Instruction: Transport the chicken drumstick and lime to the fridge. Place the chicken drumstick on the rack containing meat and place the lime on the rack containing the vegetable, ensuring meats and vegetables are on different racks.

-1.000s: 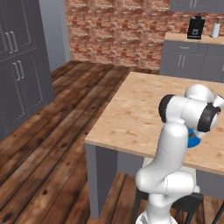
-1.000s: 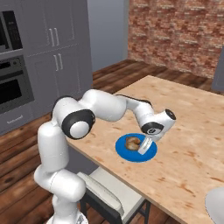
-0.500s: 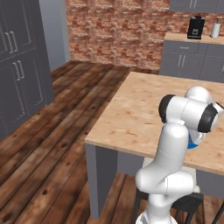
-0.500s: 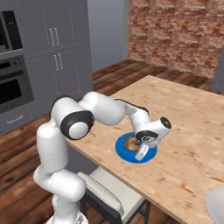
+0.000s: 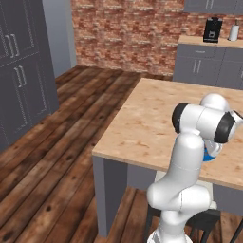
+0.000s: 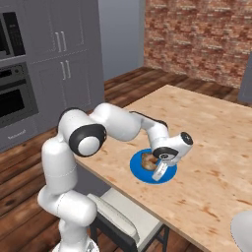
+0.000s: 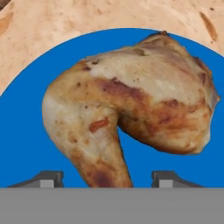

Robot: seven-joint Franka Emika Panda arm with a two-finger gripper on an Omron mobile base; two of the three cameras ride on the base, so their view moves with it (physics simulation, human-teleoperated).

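Observation:
The chicken drumstick [image 7: 131,105], lumpy and golden-brown, lies on a blue plate [image 7: 26,131] on the wooden island. In the right base view the chicken drumstick [image 6: 146,159] sits on the blue plate [image 6: 138,170], with my gripper [image 6: 160,172] lowered onto the plate's right side. In the hand view my gripper [image 7: 108,178] straddles the narrow leg end. Blue plate shows between each fingertip [image 7: 48,177] and the meat, so the jaws stand open around it, apart from it. The lime, the fridge and its racks are out of view.
The wooden island counter [image 6: 211,123] stretches right and back from the plate. A pale chair seat [image 6: 118,216] stands under its near edge. A white rounded object [image 6: 243,231] sits at the lower right corner. Grey cabinets with an oven [image 6: 15,98] line the left wall.
The hand has dropped from above the plate down onto the drumstick, and the fingers have drawn closer together around it.

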